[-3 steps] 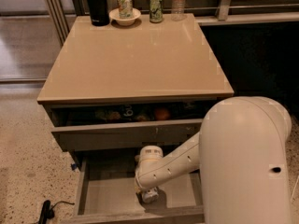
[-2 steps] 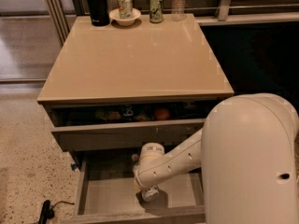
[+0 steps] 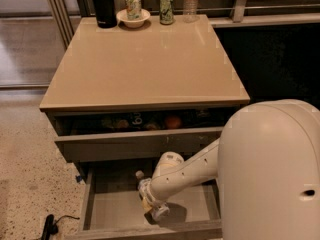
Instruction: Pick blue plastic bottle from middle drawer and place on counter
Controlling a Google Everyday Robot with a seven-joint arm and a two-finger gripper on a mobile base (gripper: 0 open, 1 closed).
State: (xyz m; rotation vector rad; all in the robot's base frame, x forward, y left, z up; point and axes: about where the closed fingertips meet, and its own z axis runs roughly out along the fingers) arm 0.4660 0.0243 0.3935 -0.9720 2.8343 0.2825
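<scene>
The middle drawer (image 3: pixel 112 210) is pulled open at the bottom of the camera view and shows a bare grey floor. My arm reaches down into it. My gripper (image 3: pixel 150 203) is low over the drawer floor, shut on the blue plastic bottle (image 3: pixel 142 183). The bottle tilts up and to the left, and its white cap shows above the gripper. Most of the bottle's body is hidden by the gripper. The beige counter (image 3: pixel 145 64) lies above the drawers.
At the counter's back edge stand a black flask (image 3: pixel 102 4), a white bowl (image 3: pixel 133 19) holding a can, a green can (image 3: pixel 166 8) and another clear bottle (image 3: pixel 190 1). The upper drawer (image 3: pixel 135 143) is partly open with fruit inside. A black cable (image 3: pixel 50 225) lies on the floor at the left.
My gripper has shifted a little to the left and up inside the drawer. The bottle's white cap now shows above it.
</scene>
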